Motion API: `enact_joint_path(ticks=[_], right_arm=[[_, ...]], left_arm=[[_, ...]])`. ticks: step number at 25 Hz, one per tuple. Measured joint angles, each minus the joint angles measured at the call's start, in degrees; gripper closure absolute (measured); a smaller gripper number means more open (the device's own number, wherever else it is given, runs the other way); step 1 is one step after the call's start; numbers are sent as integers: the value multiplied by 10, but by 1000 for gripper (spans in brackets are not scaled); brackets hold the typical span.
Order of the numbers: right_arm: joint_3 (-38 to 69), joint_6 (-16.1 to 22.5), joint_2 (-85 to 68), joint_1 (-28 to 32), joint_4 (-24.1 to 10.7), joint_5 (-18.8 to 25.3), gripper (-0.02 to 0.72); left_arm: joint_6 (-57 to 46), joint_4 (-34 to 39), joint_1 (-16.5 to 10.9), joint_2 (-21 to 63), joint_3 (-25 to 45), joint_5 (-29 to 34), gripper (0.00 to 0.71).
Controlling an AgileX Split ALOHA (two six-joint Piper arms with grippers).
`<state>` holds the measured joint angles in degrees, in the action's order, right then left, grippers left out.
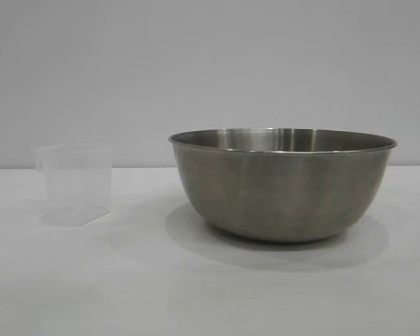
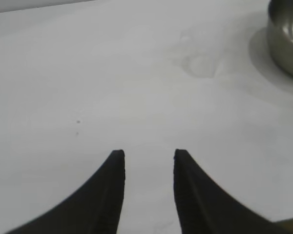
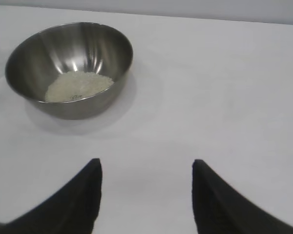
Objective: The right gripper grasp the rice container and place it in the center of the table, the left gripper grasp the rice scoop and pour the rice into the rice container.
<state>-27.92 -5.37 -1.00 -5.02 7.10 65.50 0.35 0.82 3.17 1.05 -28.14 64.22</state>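
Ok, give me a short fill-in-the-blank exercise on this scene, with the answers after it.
1. The rice lies inside the ____.
2. The rice scoop stands upright and holds ____ rice.
3. In the exterior view, the scoop stands to the ____ of the rice container.
4. The left gripper and the right gripper both hang over the table with fingers ____.

Missing words: rice container; no; left; open

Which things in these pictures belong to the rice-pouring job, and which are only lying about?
Belong to the job:
- rice container, standing on the table
- rice, already lying inside it
- rice scoop, upright beside the container, apart from it, looking empty
- left gripper, open, holding nothing
- right gripper, open, holding nothing

Just lying about:
- nothing else visible
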Motion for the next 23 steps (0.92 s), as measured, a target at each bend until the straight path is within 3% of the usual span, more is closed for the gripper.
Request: enact_joint_path(ticks=[3, 23], right_arm=[[0, 0, 0, 13, 0, 0, 316], [0, 0, 0, 15, 0, 0, 316]], left_arm=[[0, 0, -14, 0, 0, 0, 506], [-1, 0, -14, 0, 0, 0, 506]])
